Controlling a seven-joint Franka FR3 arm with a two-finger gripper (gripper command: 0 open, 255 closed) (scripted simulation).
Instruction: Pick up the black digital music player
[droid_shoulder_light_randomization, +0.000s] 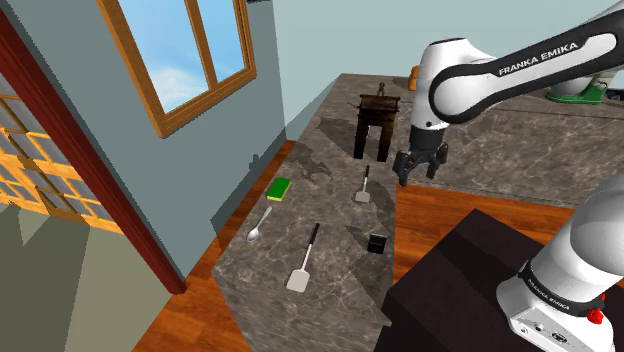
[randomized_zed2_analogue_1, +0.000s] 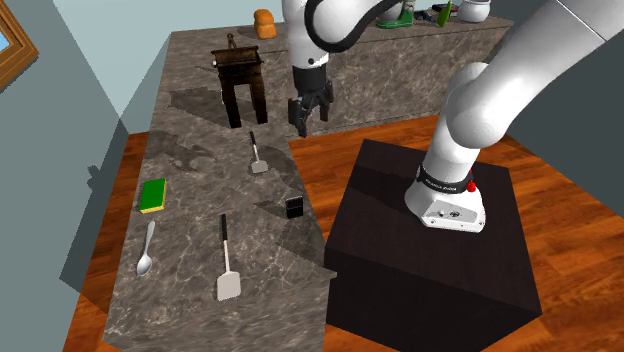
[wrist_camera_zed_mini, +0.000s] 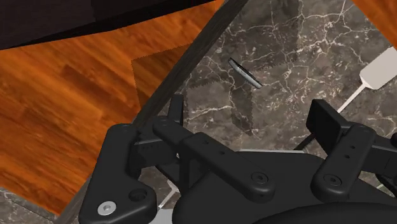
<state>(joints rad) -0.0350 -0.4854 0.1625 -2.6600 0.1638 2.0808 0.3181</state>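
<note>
The black music player (droid_shoulder_light_randomization: 377, 243) is a small dark slab standing near the marble counter's (droid_shoulder_light_randomization: 330, 215) edge, close to the stand's box; it also shows in the second exterior view (randomized_zed2_analogue_1: 293, 206). My gripper (droid_shoulder_light_randomization: 422, 165) hangs open in the air over the counter edge, well short of the player and higher than it. In the second exterior view the gripper (randomized_zed2_analogue_1: 310, 112) is beside a small spatula (randomized_zed2_analogue_1: 257, 157). Through the wrist camera the player (wrist_camera_zed_mini: 245, 72) lies ahead of the gripper (wrist_camera_zed_mini: 251, 118), beyond the spread fingertips, with nothing between them.
On the counter lie a small spatula (droid_shoulder_light_randomization: 364, 187), a larger white spatula (droid_shoulder_light_randomization: 303, 264), a spoon (droid_shoulder_light_randomization: 259, 225) and a green sponge (droid_shoulder_light_randomization: 280, 188). A dark wooden stool-like stand (droid_shoulder_light_randomization: 377, 124) rises at the back. The black box (randomized_zed2_analogue_1: 430, 250) borders the counter.
</note>
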